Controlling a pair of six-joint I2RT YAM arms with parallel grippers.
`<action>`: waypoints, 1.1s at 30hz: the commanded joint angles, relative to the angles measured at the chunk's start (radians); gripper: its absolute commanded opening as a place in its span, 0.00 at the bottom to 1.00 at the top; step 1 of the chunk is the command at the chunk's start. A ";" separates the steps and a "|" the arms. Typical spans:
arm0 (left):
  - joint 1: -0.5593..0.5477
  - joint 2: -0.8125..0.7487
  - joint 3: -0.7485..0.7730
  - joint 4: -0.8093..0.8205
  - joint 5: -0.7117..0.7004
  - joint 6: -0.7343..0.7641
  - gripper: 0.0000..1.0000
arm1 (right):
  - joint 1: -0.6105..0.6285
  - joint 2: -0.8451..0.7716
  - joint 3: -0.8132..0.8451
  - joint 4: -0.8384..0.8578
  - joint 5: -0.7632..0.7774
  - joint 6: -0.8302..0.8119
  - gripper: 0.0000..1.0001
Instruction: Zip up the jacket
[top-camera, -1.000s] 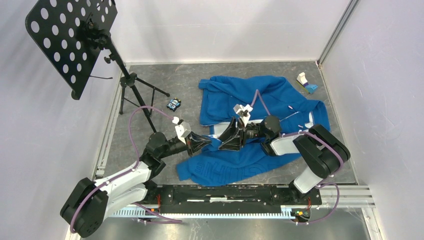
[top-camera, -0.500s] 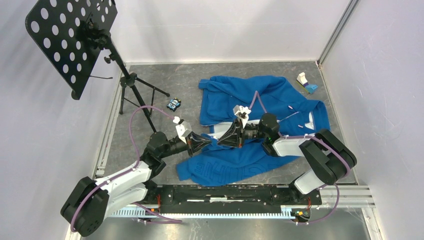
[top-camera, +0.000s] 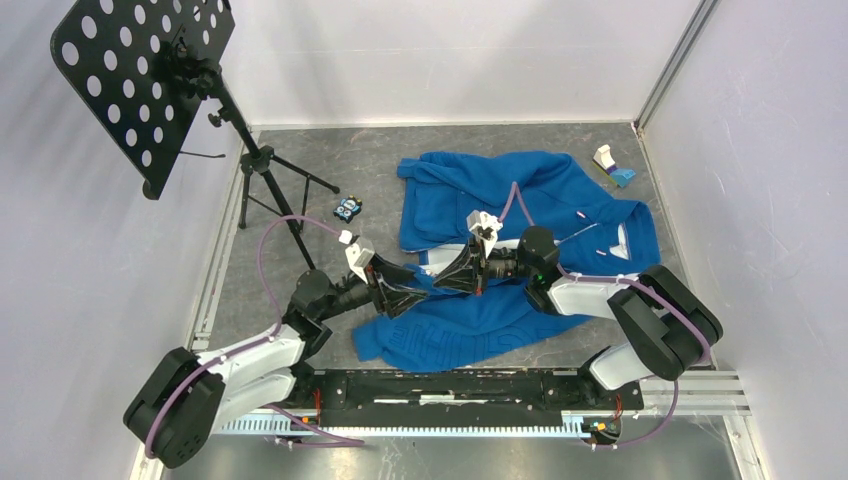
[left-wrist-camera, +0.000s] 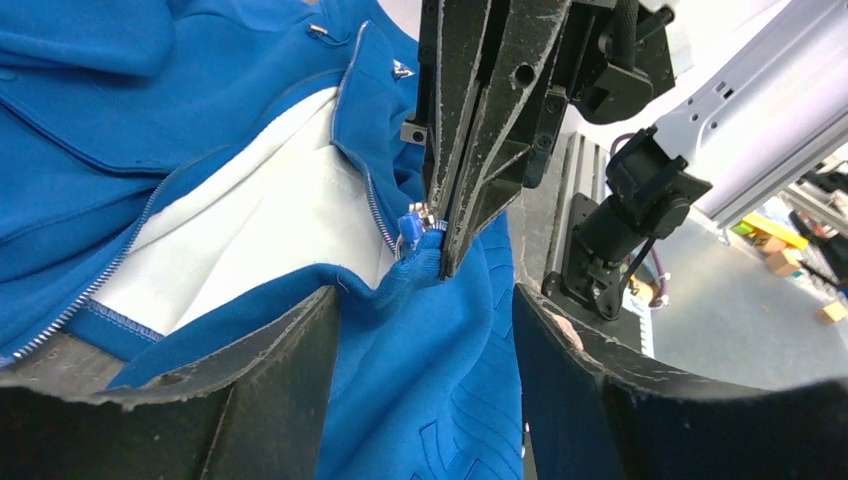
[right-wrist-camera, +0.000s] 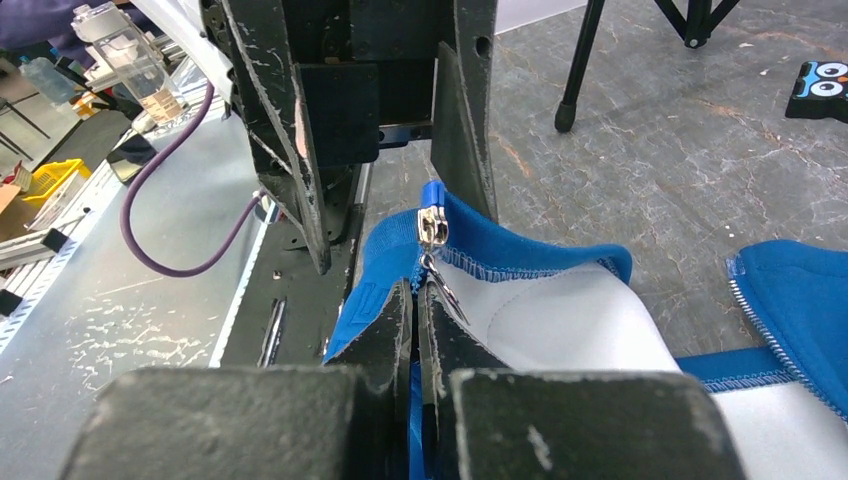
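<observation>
Jacket (top-camera: 520, 195): lay unzipped, spread toward the right edge of the surface (top-camera: 370, 160).
Right gripper (right-wrist-camera: 415, 300): clenched on jacket hem beside zipper slider (right-wrist-camera: 431, 228).
Left gripper (left-wrist-camera: 425, 300): released, straddling hem.

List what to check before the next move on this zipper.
1. Right hand shut on jacket hem beside the zipper slider: ok.
2. Left hand open, jaws either side of that hem: ok.
3. Pull tab inside right hand's grip: cannot tell.
4. Opposite zipper end seated in slider: not ok, lies apart.
5. Front zipped: not ok, white lining exposed.
</observation>
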 joint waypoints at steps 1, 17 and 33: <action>0.003 0.037 0.016 0.120 -0.042 -0.073 0.71 | 0.007 -0.005 0.011 0.088 -0.013 0.015 0.01; 0.103 0.050 0.049 0.132 -0.048 -0.190 0.66 | 0.007 -0.008 0.008 0.083 -0.019 0.011 0.00; 0.183 0.434 0.179 0.640 0.341 -0.553 0.80 | 0.007 0.013 0.011 0.150 -0.036 0.064 0.01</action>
